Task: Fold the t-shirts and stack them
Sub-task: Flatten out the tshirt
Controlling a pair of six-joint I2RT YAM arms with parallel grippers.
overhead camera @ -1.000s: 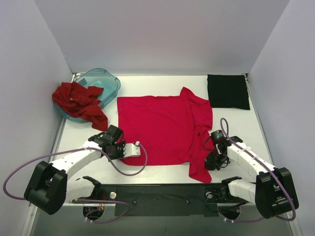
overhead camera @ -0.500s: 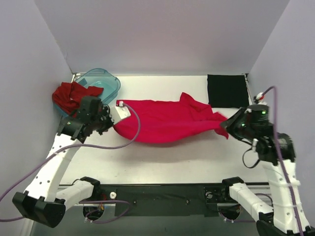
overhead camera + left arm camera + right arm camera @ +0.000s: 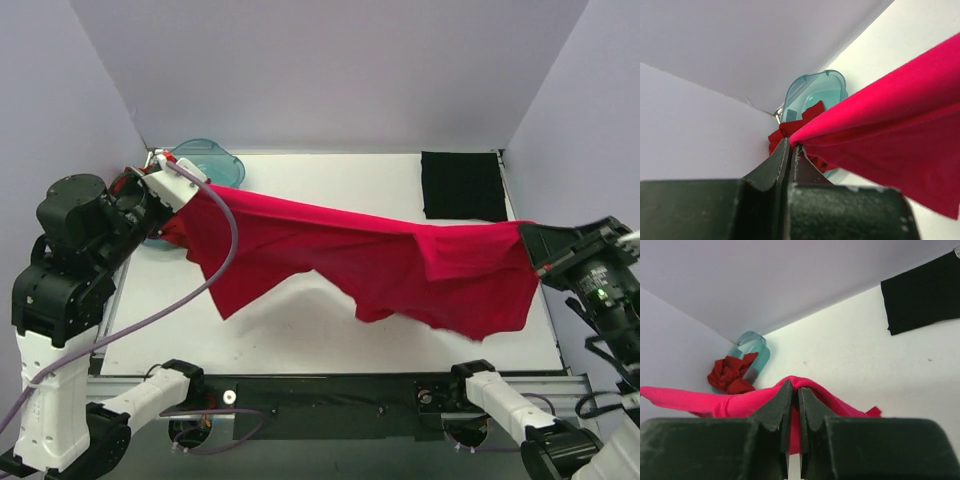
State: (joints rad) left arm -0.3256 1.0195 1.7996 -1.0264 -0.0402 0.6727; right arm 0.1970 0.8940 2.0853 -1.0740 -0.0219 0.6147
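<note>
at the near edge of the table (image 3: 300,335), both arms rise up and outward from their bases, one to each side. between them the crimson-pink t-shirt (image 3: 380,265) hangs in the air. in the overhead view it stretches like a banner from upper left to lower right, and its lower edge sags in loose points above the white surface. whether any point brushes the table cannot be told.

the right gripper (image 3: 530,240) is near the table's right edge, its jaws closed on a bunched fold of that shirt. the right wrist view shows the dark fingers (image 3: 782,400) pressed together with pink cloth humped over their tips. the left gripper (image 3: 175,180) is high on the left, its jaws pinched shut on the shirt's other end. in the left wrist view the cloth fans out taut from the fingertips (image 3: 782,152).

further back, the translucent teal tub (image 3: 215,160) sits in the far-left corner, partly hidden by the left arm. the brick-red t-shirt (image 3: 731,372) lies crumpled and unfolded over the tub's rim. in the far-right corner the black t-shirt (image 3: 462,186) lies flat on the table, folded into a neat rectangle, well apart from the tub and the other two shirts.
</note>
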